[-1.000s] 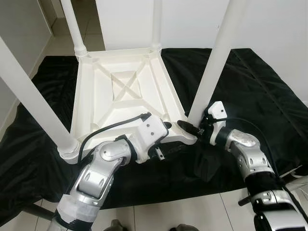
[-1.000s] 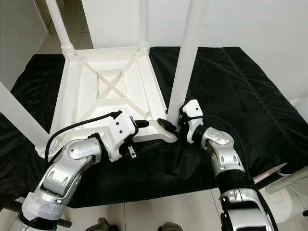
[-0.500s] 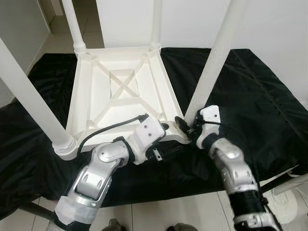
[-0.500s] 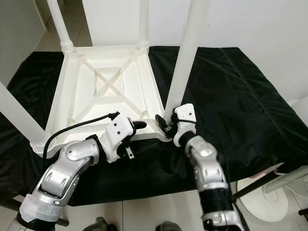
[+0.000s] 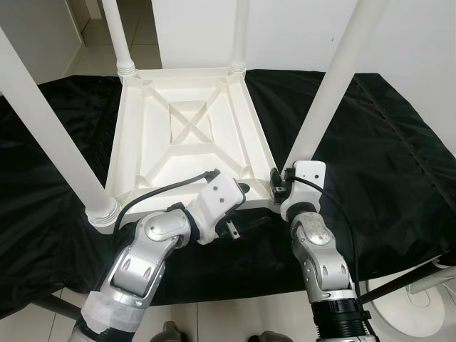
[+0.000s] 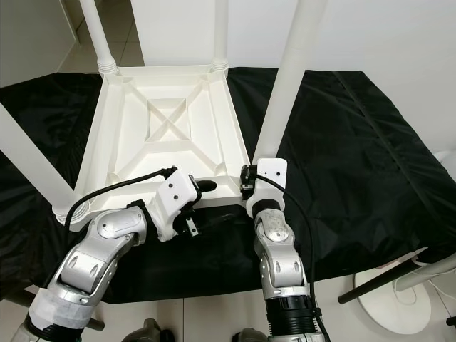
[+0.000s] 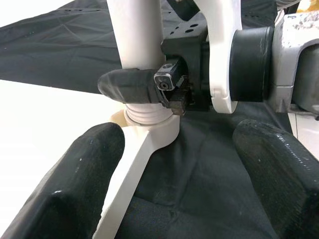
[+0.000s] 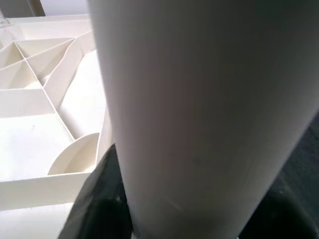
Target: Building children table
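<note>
A white plastic children's table (image 5: pixel 192 135) lies upside down on a black cloth (image 5: pixel 385 157), its legs pointing up. My right gripper (image 5: pixel 280 187) is shut around the base of the near right leg (image 5: pixel 335 85). In the left wrist view one of its black fingers (image 7: pixel 129 84) wraps across that leg just above the threaded collar. The same leg (image 8: pixel 199 109) looms close in the right wrist view, with a dark finger (image 8: pixel 99 199) beside it. My left gripper (image 5: pixel 239 205) is open at the table's front rim, its fingers (image 7: pixel 75 184) wide apart beside that corner.
The near left leg (image 5: pixel 50 135) and two far legs (image 5: pixel 117 35) stand upright around the table's ribbed underside. A white wall rises behind, and tiled floor lies in front of the cloth. A white round base (image 5: pixel 420 313) with a dark rod sits at the lower right.
My right arm has swung in from the right and now comes up almost straight from below, its gripper still at the leg's base. The left arm has stayed put.
</note>
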Tool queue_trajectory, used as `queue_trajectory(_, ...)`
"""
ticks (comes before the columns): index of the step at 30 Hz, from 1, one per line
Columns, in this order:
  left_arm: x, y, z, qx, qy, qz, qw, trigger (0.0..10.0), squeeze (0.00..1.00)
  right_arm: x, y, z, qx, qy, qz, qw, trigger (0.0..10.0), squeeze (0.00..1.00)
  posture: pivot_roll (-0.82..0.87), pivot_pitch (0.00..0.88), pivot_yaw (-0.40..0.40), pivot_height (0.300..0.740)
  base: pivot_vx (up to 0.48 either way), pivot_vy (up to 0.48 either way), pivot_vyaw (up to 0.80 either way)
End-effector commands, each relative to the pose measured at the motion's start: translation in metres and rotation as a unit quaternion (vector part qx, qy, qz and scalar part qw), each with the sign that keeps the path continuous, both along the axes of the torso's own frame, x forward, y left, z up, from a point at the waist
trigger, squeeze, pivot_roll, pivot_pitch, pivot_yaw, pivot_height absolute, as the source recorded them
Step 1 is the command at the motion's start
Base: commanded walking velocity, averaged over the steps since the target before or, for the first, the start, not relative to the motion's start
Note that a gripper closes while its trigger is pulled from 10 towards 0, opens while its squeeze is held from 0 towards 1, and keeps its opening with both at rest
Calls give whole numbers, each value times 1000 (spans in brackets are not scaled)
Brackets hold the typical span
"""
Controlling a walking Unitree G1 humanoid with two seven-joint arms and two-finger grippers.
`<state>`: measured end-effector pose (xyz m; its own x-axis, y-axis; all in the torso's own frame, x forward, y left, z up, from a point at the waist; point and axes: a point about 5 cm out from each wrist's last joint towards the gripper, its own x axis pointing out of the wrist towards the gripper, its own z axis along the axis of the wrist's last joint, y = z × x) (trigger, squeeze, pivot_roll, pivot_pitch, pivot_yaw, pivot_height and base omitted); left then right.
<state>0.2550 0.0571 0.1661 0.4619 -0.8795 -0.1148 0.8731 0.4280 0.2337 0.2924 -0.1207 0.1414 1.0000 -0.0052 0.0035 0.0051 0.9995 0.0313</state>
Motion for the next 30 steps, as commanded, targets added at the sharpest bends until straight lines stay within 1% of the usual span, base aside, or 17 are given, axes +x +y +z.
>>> queue_trajectory(1,3,1,1,-4,-6,26,1000,10000,0,-4,9,7,51,-10,13,999,10000,1000,-103,0,8,740,0,0,0)
queue_trajectory(4,4,0,1,-5,-7,26,1000,10000,0,-3,9,9,55,-17,29,998,10000,1000,-102,0,7,740,0,0,0)
queue_trajectory(6,3,0,2,-4,-9,23,1000,10000,0,-2,7,9,30,-28,67,997,10000,1000,-102,0,5,740,0,0,0)
queue_trajectory(8,3,0,2,-4,-9,23,1000,10000,0,-2,7,9,30,-28,67,997,10000,1000,-102,0,5,740,0,0,0)
queue_trajectory(9,3,0,1,-3,-8,22,1000,10000,0,-3,4,8,23,-30,94,995,10000,1000,-102,0,6,740,0,0,0)
queue_trajectory(10,3,0,1,-3,-8,22,1000,10000,0,-3,4,8,23,-30,94,995,10000,1000,-102,0,6,740,0,0,0)
queue_trajectory(11,3,1,1,-4,-7,19,1000,10000,0,-6,-5,5,9,-34,134,990,10000,1000,-104,0,4,740,0,0,0)
queue_trajectory(12,3,1,1,-4,-7,19,1000,10000,0,-6,-5,5,9,-34,134,990,10000,1000,-104,0,4,740,0,0,0)
queue_trajectory(13,3,2,2,-5,-7,16,1000,10000,0,-9,-14,3,-15,-37,170,985,10000,0,-105,0,5,740,0,0,0)
queue_trajectory(15,4,3,3,-9,-5,10,1000,10000,0,-13,-30,1,-44,-35,226,973,10000,0,-105,0,5,740,0,0,0)
queue_trajectory(17,4,2,4,-9,-4,6,1000,10000,0,-13,-38,0,-50,-32,239,969,10000,0,-116,0,9,740,0,0,0)
queue_trajectory(18,4,2,4,-9,-4,6,1000,10000,0,-13,-38,0,-50,-32,239,969,10000,0,-116,0,9,740,0,0,0)
queue_trajectory(20,5,1,5,-9,-6,4,1000,10000,0,-12,-50,-1,-50,-24,272,961,10000,0,-117,0,12,740,0,0,0)
queue_trajectory(24,5,1,6,-8,-8,2,1000,10000,0,-11,-57,0,-58,-18,296,953,10000,0,-119,0,17,740,0,0,0)
queue_trajectory(26,5,1,6,-5,-9,-1,1000,10000,0,-3,-62,0,-76,-11,310,948,10000,0,-119,0,20,740,0,0,0)
queue_trajectory(27,5,1,6,-5,-9,-1,1000,10000,0,-3,-62,0,-76,-11,310,948,10000,0,-119,0,20,740,0,0,0)
queue_trajectory(30,6,0,8,-6,-8,-5,1000,10000,0,7,-61,0,-88,-6,346,934,10000,0,-115,0,26,740,0,0,0)
